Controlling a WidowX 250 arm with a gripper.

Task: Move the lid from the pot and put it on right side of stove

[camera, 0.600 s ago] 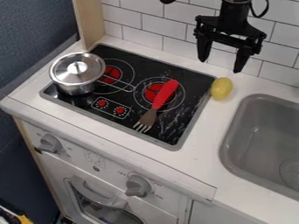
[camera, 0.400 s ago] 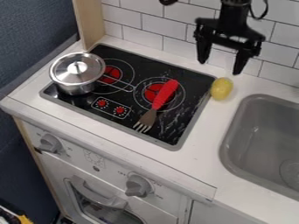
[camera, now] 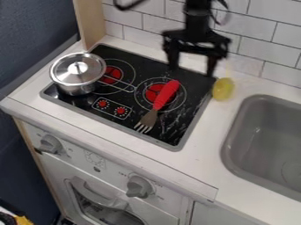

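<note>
Lid [camera: 66, 73], on the pot [camera: 76, 91] well left of the parted, empty fingers [camera: 173, 59], looks like light, stiff, slick metal; pinching its centre knob [camera: 78, 67] should hold better than its smooth rim [camera: 59, 81].

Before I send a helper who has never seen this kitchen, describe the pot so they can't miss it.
Find the flat black stove top set in the white counter. On its left side, by the upright wooden panel, sits the round, shiny silver metal pot. Unlike the red-handled fork beside it, it wears a knobbed lid.
</note>
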